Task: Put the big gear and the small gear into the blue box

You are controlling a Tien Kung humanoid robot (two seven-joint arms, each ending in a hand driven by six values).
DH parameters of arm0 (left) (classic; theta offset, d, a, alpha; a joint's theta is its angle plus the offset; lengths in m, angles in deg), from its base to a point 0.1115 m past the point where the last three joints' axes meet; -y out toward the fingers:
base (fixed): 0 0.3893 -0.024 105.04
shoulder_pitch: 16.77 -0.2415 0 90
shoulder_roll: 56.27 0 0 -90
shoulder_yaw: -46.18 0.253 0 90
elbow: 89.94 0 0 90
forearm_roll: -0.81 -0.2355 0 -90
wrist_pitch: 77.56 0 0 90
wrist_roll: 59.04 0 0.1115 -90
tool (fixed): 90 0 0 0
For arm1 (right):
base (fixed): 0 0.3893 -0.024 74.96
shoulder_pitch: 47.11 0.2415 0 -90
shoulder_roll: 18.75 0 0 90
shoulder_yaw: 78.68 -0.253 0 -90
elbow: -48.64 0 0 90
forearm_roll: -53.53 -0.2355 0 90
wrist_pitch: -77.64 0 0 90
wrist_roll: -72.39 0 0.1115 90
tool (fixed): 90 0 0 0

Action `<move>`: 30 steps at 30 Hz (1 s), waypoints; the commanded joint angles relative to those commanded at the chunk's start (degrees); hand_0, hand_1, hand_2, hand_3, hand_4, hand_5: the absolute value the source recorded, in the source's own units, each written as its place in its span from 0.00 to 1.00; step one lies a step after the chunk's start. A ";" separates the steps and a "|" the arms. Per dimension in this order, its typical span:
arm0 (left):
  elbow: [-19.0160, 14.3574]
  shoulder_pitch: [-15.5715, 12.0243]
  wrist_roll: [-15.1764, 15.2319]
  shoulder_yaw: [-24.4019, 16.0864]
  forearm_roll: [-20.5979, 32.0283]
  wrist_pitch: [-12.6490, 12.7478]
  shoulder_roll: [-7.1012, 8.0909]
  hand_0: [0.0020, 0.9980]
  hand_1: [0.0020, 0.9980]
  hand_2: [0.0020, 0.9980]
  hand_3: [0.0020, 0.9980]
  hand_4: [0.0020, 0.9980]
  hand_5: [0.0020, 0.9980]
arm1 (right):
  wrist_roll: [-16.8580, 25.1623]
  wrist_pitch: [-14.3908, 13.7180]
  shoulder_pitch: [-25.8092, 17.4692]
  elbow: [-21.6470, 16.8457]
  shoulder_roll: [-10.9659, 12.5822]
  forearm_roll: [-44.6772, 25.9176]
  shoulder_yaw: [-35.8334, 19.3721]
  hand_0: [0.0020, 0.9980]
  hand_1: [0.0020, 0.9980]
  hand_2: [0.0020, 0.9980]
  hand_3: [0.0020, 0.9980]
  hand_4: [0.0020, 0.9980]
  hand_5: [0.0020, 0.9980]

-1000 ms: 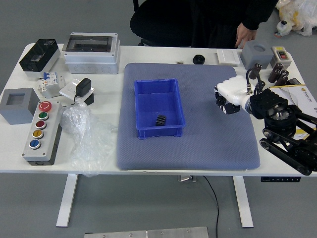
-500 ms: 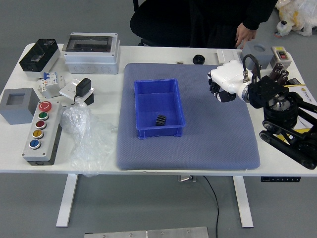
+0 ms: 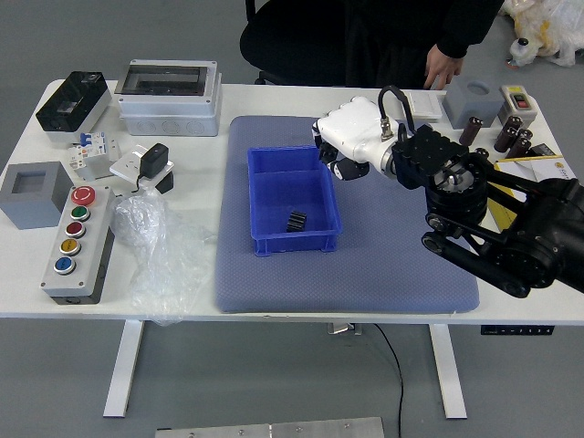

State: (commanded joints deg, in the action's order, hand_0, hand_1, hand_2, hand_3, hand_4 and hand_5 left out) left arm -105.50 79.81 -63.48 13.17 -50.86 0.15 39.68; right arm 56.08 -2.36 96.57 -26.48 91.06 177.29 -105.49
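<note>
A: Where's the right hand?
B: Above the far right part of the blue box, its arm reaching in over the mat from the right.
A: Spread, pressed together, or pinching something?
B: I can't tell; the dark parts at its underside run together.
A: And the gears?
B: One small, dark, ridged piece sits inside the box, near the near wall. It looks like a gear, but I can't say which.
A: Is that black disc the other?
B: Can't tell. It's round, at the mat's far edge, beyond the hand.
A: Anyone across the table?
B: A person in dark clothes. The person's hand is at the far edge, near a flat white block.
A: What's on the left?
B: A button panel with red, green, dark red, yellow and blue buttons, a clear bag just beside it, and a grey block. Farther back are a black tray and a white case with a dark window.
A: Far right?
B: Another grey block, beside a small device with buttons.
</note>
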 joint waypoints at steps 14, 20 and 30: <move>0.04 0.17 -0.03 0.86 0.38 0.06 -0.46 0.86 0.84 0.84 0.85 0.75 0.69 | 0.69 -0.93 -0.05 8.08 -5.59 -4.58 2.31 0.57 0.44 0.52 0.62 0.46 0.16; 0.04 0.20 -0.02 0.91 0.38 0.04 -0.45 0.86 0.84 0.84 0.85 0.75 0.69 | 0.77 -0.09 -0.11 8.62 -5.80 -5.59 1.77 0.54 0.47 0.55 0.63 0.62 0.30; 0.05 0.20 -0.06 1.04 0.40 0.03 -0.42 0.86 0.84 0.84 0.85 0.75 0.69 | 0.92 1.26 -0.02 8.40 -5.63 -6.50 0.80 0.60 0.55 0.70 0.78 0.80 0.43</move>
State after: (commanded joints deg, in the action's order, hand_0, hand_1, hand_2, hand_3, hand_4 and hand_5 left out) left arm -105.45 80.01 -63.55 14.21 -50.46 0.18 39.26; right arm 57.00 -1.10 96.55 -18.08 85.43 170.80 -104.69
